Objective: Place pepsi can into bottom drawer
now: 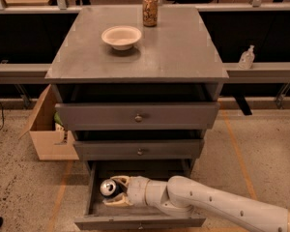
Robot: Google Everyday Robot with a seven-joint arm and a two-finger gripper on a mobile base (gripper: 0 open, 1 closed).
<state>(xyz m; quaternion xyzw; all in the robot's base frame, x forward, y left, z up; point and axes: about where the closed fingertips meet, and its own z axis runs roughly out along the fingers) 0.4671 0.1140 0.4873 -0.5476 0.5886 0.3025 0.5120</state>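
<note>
Speckled floor (pixel 261 144) surrounds the cabinet (pixel 183 116); the pepsi can (pixel 108 188) is at the left of the pulled-out bottom drawer (pixel 140 222), clamped in the claw (pixel 114 192), its base hidden. Higher up, the tabletop (pixel 179 47) holds a bowl (pixel 121 36) and tan can (pixel 150 9).

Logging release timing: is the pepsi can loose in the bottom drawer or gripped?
Gripped. The gripper clamps the pepsi can from the back and front, inside the open bottom drawer; whether it touches the floor, cannot tell.
</note>
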